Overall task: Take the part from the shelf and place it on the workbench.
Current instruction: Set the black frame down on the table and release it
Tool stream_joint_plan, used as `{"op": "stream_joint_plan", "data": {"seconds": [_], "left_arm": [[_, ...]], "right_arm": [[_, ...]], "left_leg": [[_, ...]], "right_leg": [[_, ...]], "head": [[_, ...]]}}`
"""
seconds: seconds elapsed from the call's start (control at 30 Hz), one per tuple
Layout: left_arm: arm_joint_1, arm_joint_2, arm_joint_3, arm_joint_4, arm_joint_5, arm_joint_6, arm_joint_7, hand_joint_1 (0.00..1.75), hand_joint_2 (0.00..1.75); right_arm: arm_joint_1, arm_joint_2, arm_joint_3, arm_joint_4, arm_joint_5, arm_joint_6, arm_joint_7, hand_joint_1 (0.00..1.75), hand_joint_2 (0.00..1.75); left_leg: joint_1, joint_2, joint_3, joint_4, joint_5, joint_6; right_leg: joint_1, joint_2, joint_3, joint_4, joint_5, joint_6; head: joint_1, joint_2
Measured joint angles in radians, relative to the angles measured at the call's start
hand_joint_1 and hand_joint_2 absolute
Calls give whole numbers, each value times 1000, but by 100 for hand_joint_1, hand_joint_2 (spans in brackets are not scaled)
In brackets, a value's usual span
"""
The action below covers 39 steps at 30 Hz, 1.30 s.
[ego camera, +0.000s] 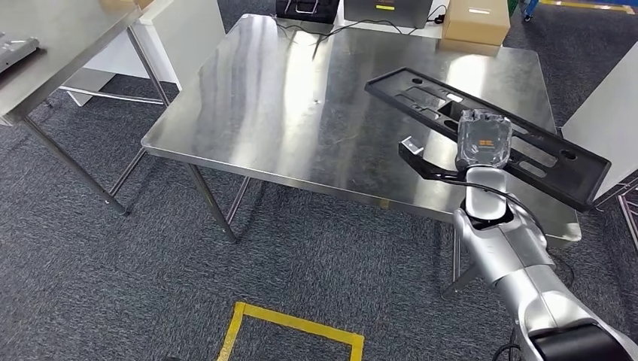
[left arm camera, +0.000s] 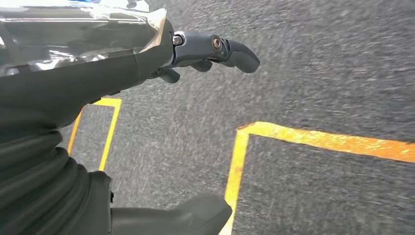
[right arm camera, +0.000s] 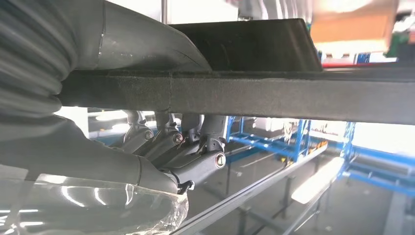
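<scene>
My right hand (ego camera: 483, 143) is gripping the long black part (ego camera: 493, 128) near its middle, thumb above and fingers (right arm camera: 195, 147) beneath, keeping it level over the worktop's (ego camera: 301, 113) near right corner for setting down. My left hand (left arm camera: 195, 54) is hanging empty, fingers loosely apart, over the carpet.

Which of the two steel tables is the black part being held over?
The big workbench ahead, under the black part that the right hand grips, not the table at far left.

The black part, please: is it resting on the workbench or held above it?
Held above: the right hand grips the black part over the workbench.
</scene>
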Motion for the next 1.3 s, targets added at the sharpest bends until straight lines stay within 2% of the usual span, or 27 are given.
{"op": "stream_joint_plan", "data": {"seconds": [0.03, 0.07, 0.1, 0.2, 0.23, 0.27, 0.3, 0.37, 0.4, 0.43, 0.47, 0.53, 0.57, 0.6, 0.63, 0.67, 0.73, 0.77, 0.87, 0.9, 0.93, 0.97, 1.0, 1.07, 1.13, 1.23, 1.3], "left_arm": [[0, 1, 0, 0, 0, 0, 0, 0, 175], [0, 1, 0, 0, -1, -1, 0, 0, 175], [0, 2, 0, 0, -1, -1, 1, 0, 175], [-1, 1, 0, 0, -1, -1, 3, 0, 175], [-2, 1, 0, 0, -1, -1, 3, 0, 175], [-3, 1, 0, 0, -2, -1, 3, 0, 175], [-3, 2, 0, 0, -2, -1, 3, 0, 175], [-3, 2, 0, 0, -1, -1, 4, 0, 175], [-3, 2, 0, 0, -1, -1, 4, 0, 175], [-2, 2, 0, 0, -1, 0, 5, 0, 175], [-1, 1, 0, 0, -2, 0, 5, 0, 175], [-1, -1, 1, 0, -1, 1, 6, 0, 175], [-1, -1, 1, 0, -1, 1, 6, 0, 175], [-1, -2, 1, 0, -1, 1, 7, 0, 175], [-2, -2, 2, 0, -1, 1, 7, 0, 175], [-2, -2, 2, 0, -1, 2, 7, 0, 175], [-2, -1, 3, 0, -1, 2, 7, 0, 175], [-2, -1, 4, 0, -1, 2, 7, 0, 175], [-2, -1, 4, 0, -1, 2, 7, 0, 175], [-1, -1, 5, 0, -1, 2, 7, 0, 175], [-1, 0, 5, 0, -1, 2, 7, 0, 175], [-1, 0, 6, 0, -1, 2, 7, 0, 175], [-1, 1, 6, 0, -1, 2, 7, 0, 175], [-1, 2, 7, 0, 0, 3, 4, 0, 175], [-1, 2, 10, 0, 2, 2, -1, 0, 175], [0, 0, 22, 0, 20, -5, -19, 0, 175], [-1, -3, 38, 0, 54, -9, -63, 0, 175]], "right_arm": [[-5, 9, 4, 14, 0, 2, -1, 175, 175], [-12, 19, 10, 30, 0, 3, -2, 175, 175], [-19, 28, 16, 44, 0, 4, -4, 175, 175], [-33, 51, 33, 78, 0, 7, -14, 175, 175], [-36, 57, 38, 88, 0, 7, -17, 175, 175], [-39, 62, 42, 97, 0, 7, -19, 175, 175], [-41, 66, 46, 106, 0, 7, -20, 175, 175], [-43, 71, 53, 124, 0, 7, -21, 175, 175], [-43, 73, 56, 132, 0, 7, -22, 175, 175], [-43, 75, 58, 140, 0, 7, -23, 175, 175], [-43, 79, 60, 146, 0, 7, -24, 175, 175], [-47, 85, 64, 157, 0, 7, -29, 175, 175], [-50, 89, 67, 162, 0, 8, -31, 175, 175], [-54, 93, 69, 166, 0, 9, -33, 175, 175], [-57, 97, 70, 170, 0, 10, -33, 175, 175], [-59, 100, 71, 173, -1, 10, -33, 175, 175], [-62, 107, 72, 178, -1, 11, -33, 175, 175], [-64, 110, 73, 180, -1, 11, -33, 175, 175], [-68, 119, 73, 184, 0, 11, -33, 175, 175], [-68, 121, 74, 186, 0, 11, -33, 175, 175], [-67, 123, 75, 189, 0, 12, -33, 175, 175], [-67, 124, 76, 192, 0, 13, -33, 175, 175], [-66, 125, 77, 195, 0, 13, -33, 175, 175], [-66, 127, 78, 200, 0, 14, -33, 175, 175], [-67, 130, 80, 203, 0, 14, -32, 175, 175], [-66, 135, 85, 210, 0, 15, -33, 175, 175], [-64, 138, 88, 216, 0, 16, -33, 175, 175]], "left_leg": [[1, 0, 21, -67, 43, 1], [1, 0, 39, -117, 65, 5], [0, 0, 49, -146, 76, 10], [-5, 0, 70, -161, 71, 33], [-5, 0, 78, -164, 69, 40], [-6, -2, 87, -167, 67, 47], [-6, -4, 92, -168, 63, 53], [-9, -9, 101, -168, 51, 60], [-11, -12, 107, -168, 44, 62], [-13, -15, 116, -168, 37, 62], [-16, -17, 127, -168, 29, 62], [-20, -19, 150, -168, 11, 60], [-22, -20, 159, -168, 2, 56], [-24, -21, 164, -170, -5, 51], [-25, -22, 169, -168, -9, 46], [-25, -22, 172, -168, -11, 41], [-24, -18, 166, -140, -15, 34], [-22, -15, 147, -104, -23, 28], [-13, -10, 50, 57, -73, 11], [-9, -9, 20, 95, -93, 6], [-5, -6, 0, 106, -99, 1], [-1, -4, -10, 97, -92, -3], [4, -1, -11, 68, -71, -8], [12, 1, 25, -52, 17, -13], [14, -2, 56, -143, 65, -8], [8, -5, 65, -156, 75, 8], [5, -8, 64, -158, 79, 10]], "right_leg": [[0, 1, 10, 1, -9, 5], [2, 3, 15, 0, -16, 11], [5, 5, 18, 0, -21, 18], [10, 8, 25, 5, -27, 38], [9, 6, 13, 30, -29, 40], [8, 5, -16, 76, -35, 40], [7, 3, -58, 140, -48, 37], [9, 3, -148, 260, -88, 31], [10, 3, -177, 284, -104, 30], [11, 3, -188, 274, -103, 33], [13, 3, -182, 232, -81, 38], [18, 1, -144, 97, 5, 49], [22, 0, -127, 41, 42, 45], [26, -1, -114, 6, 68, 36], [29, -2, -107, -12, 81, 24], [29, -1, -99, -15, 81, 12], [21, 0, -79, -24, 81, 0], [16, 0, -68, -26, 78, -6], [14, 1, -49, -29, 65, -20], [14, 1, -44, -29, 60, -21], [13, 2, -37, -28, 53, -19], [11, 3, -29, -28, 46, -16], [9, 4, -20, -27, 38, -12], [7, 6, -4, -23, 22, -2], [9, 8, -1, -15, 9, 12], [16, 11, -7, -10, 0, 24], [14, 11, -4, -12, -1, 25]], "head": [[-1, 0], [-1, 0], [-1, 0], [-1, 0], [-2, 0], [-2, 0], [-2, 0], [-2, 0], [-2, 0], [-2, 0], [-2, 0], [-2, 0], [-1, 0], [-1, 0], [-1, 0], [0, 0], [0, 0], [-1, 0], [-3, 0], [-4, 0], [-4, 0], [-4, 0], [-5, 0], [-5, 0], [-5, 0], [-4, 0], [-4, 0]]}}
